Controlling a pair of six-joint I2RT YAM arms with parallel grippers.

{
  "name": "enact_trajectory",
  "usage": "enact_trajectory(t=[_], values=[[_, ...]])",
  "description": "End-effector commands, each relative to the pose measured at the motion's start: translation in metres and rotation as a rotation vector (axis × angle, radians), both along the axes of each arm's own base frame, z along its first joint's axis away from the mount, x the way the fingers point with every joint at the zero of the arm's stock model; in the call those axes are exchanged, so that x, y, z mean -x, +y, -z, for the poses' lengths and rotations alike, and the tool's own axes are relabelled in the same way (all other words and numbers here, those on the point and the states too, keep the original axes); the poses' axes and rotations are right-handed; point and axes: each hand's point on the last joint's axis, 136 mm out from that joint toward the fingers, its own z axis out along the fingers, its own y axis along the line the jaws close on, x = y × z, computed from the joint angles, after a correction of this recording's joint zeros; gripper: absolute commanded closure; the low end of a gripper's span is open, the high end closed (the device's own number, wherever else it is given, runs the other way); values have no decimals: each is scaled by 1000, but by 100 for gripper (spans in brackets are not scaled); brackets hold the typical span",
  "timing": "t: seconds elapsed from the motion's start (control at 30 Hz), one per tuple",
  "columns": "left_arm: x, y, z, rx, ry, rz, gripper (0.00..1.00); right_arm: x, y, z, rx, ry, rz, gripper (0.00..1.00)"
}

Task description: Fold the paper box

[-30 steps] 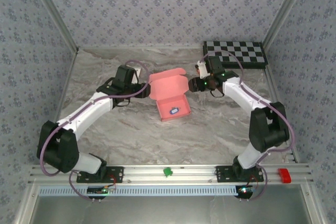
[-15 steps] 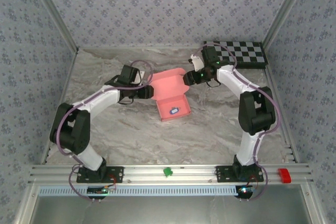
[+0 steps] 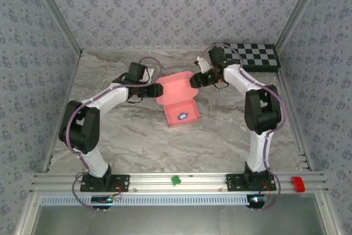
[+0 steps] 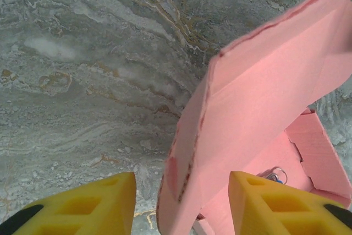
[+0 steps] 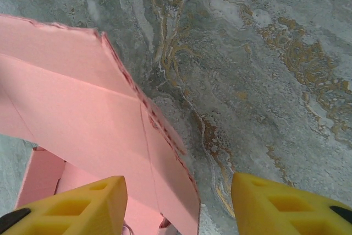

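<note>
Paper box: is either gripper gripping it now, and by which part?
Neither grips it. The left gripper and right gripper are both open, each straddling one raised side flap of the paper box lid.

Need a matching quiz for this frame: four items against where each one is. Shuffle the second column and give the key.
Items:
1. paper box
2. checkerboard
3. left gripper
4. right gripper

Places:
A. far right corner of the table
B. at the box's left side, open
C. centre, lid lifted
D. at the box's right side, open

Pairs: 1-C, 2-A, 3-B, 4-D
</note>
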Motion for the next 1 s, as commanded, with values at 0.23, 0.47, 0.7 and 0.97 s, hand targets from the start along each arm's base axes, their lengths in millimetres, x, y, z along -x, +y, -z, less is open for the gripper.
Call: enact_trajectory(t=[0.23,0.47,0.7,0.97], values=[[-8,-5,-5,24,9,16,61,4,5,1,-31,38,-45,51],[-9,-8,-6,33,13,26,71,3,4,-5,-18,16,-33,59],[-12,-11,-7,39,13,40,82,4,-1,-7,23,-13,-10,71],[-25,-19,-9,35,-7,74,88,0,-12,-12,87,-96,75,83]])
